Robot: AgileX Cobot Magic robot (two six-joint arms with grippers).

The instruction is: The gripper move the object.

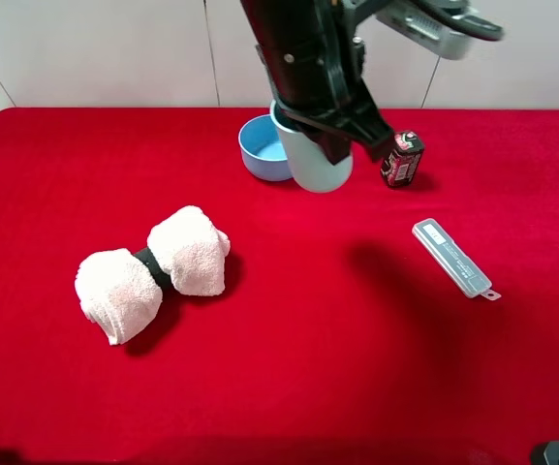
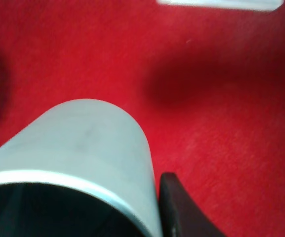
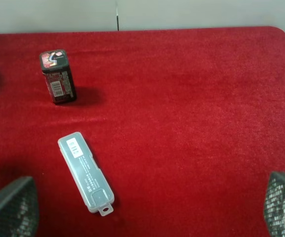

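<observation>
The pale blue-grey cup [image 1: 318, 167] is held by my left gripper [image 1: 326, 143], a black claw on a thick dark arm that comes down from the top of the exterior high view. The cup hangs tilted above the red table, in front of the bowl, and casts a shadow to its lower right. In the left wrist view the cup [image 2: 83, 148] fills the near field, with one black finger [image 2: 182, 212] against its side. My right gripper [image 3: 144, 217] is open and empty, its mesh-padded fingertips [image 3: 9, 207] wide apart above the table's right part.
A light-blue bowl [image 1: 263, 147] stands just behind and left of the cup. A dark can [image 1: 401, 159] [image 3: 58, 76] stands to its right. A clear plastic case [image 1: 453, 258] [image 3: 85, 172] lies at the right. A pink rolled towel [image 1: 153, 271] with a black band lies at the left.
</observation>
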